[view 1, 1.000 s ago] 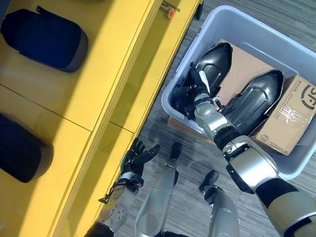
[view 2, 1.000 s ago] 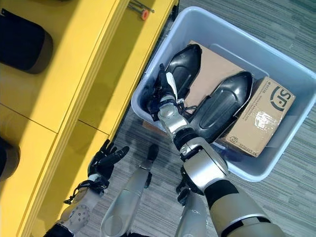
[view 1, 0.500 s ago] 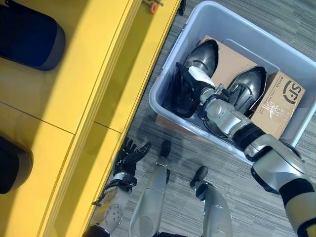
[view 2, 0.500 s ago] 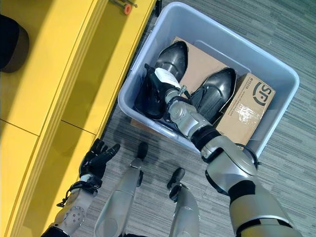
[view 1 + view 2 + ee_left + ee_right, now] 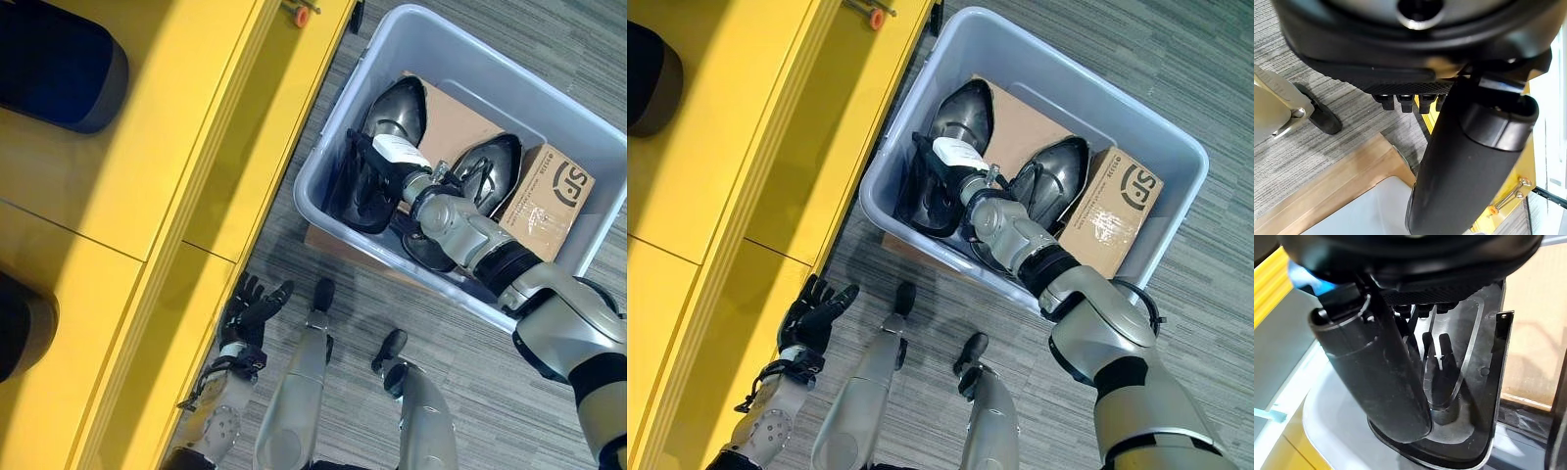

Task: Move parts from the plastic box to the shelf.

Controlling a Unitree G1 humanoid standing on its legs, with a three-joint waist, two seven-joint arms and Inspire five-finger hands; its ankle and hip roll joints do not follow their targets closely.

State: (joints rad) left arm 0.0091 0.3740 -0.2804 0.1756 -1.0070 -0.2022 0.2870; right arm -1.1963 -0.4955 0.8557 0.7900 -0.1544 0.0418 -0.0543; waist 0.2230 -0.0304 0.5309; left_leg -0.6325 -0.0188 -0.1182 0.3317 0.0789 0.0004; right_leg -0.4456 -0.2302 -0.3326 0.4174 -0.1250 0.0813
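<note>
Being gripped by the right hand (image 5: 377,162), a black part (image 5: 355,186) is being held on end inside the plastic box (image 5: 333,147), upper centre, with the shelf (image 5: 157,176) lying leftward.

Grey carpet floor (image 5: 509,372) — plastic box (image 5: 588,127) beside yellow shelf (image 5: 176,166), dark parts (image 5: 59,64) on it.

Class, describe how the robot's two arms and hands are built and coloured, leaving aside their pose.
Both arms are silver-grey with black joint bands. The left hand is dark throughout; the right hand is dark with a white cover on its back.
</note>
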